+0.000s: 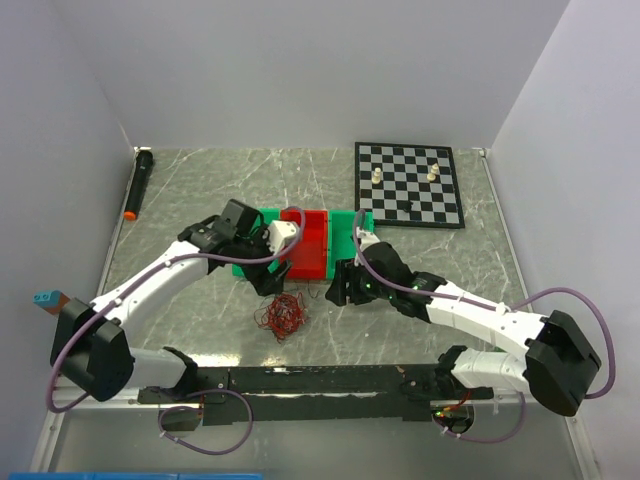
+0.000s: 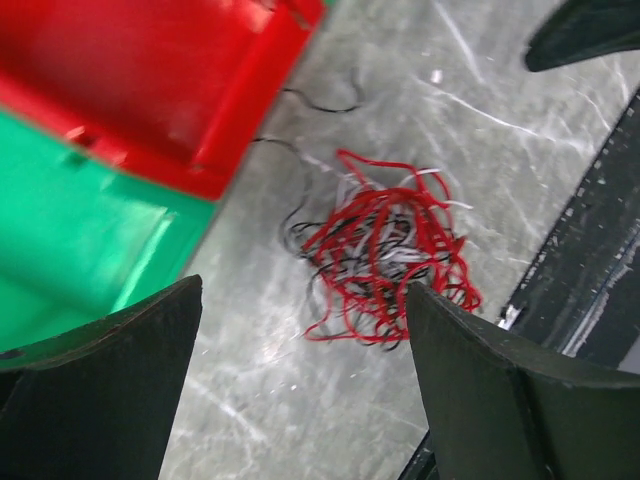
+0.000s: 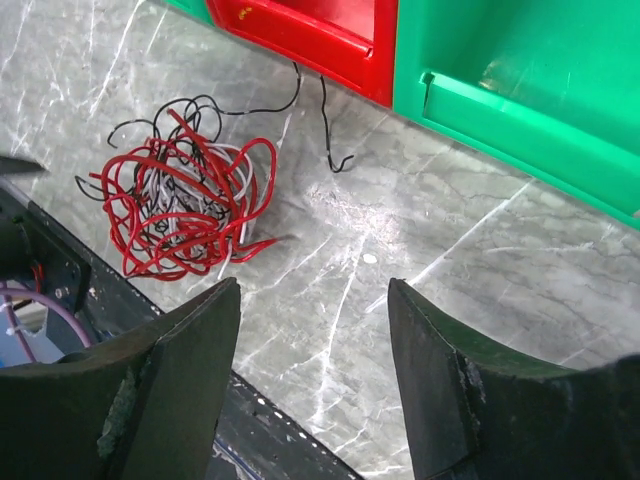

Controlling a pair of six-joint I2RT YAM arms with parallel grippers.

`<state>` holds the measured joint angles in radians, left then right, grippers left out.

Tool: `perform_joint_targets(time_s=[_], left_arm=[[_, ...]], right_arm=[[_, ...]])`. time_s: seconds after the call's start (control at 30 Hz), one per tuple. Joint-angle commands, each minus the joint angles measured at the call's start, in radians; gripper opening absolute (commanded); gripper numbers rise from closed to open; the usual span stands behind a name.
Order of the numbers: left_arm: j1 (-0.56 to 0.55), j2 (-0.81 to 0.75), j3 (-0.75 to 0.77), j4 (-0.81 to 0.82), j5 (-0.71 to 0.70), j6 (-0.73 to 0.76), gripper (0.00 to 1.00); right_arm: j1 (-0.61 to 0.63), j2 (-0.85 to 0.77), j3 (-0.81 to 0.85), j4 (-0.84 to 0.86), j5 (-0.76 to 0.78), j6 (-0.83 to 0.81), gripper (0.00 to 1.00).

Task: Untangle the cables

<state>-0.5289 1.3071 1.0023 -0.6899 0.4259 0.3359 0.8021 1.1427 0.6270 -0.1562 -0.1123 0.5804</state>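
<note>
both hands are up and over the work now. the cables [image 1: 284,316], a curly knot of red, white and black wire, lie on the counter [image 1: 200,190] just in front of the red bin [image 1: 305,243], on its near side toward the arm bases. the left hand [image 2: 305,290] hangs spread wide with nothing in it, the knot showing in the gap between its fingers. the right hand [image 3: 312,285] is spread too and empty, over bare counter beside the knot.

here's the worry: two loose black strands, one from the knot and one with a free hooked end on the counter, run right up to the red bin's front wall. whether they go under it, i can't tell. pull the bundle away hard and the one from the knot could catch and drag the bin. the wires are very thin, so a pinch may slip off, or it may scoop the whole clump and draw the tangle tighter. the hands also sit close together in front of the red bin, so a bump looks possible.

a green bin [image 1: 346,232] flanks the red bin, with another on its far side. a chessboard [image 1: 408,183] with a few pieces lies beyond the red bin toward the right arm's side, and a black stick with an orange tip [image 1: 138,185] lies well off on the left arm's side. neither blocks the reach.
</note>
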Motion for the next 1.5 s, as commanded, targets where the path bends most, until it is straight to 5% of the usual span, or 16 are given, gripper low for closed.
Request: perform_joint_targets(time_s=[0.0, 0.83, 1.13, 1.47], left_arm=[[-0.043, 0.038, 0.007, 0.044, 0.03, -0.003, 0.84], [-0.106, 0.095, -0.031, -0.023, 0.093, 0.072, 0.45], [-0.108, 0.077, -0.016, -0.014, 0.091, 0.069, 0.02], [-0.106, -0.083, 0.165, -0.167, 0.163, 0.035, 0.01]], right_arm=[[-0.009, 0.003, -0.009, 0.03, 0.028, 0.033, 0.66], [-0.012, 0.029, -0.003, 0.081, -0.013, 0.045, 0.56], [-0.001, 0.034, -0.021, 0.136, -0.047, 0.044, 0.56], [0.035, 0.055, 0.007, 0.178, -0.066, 0.009, 0.6]])
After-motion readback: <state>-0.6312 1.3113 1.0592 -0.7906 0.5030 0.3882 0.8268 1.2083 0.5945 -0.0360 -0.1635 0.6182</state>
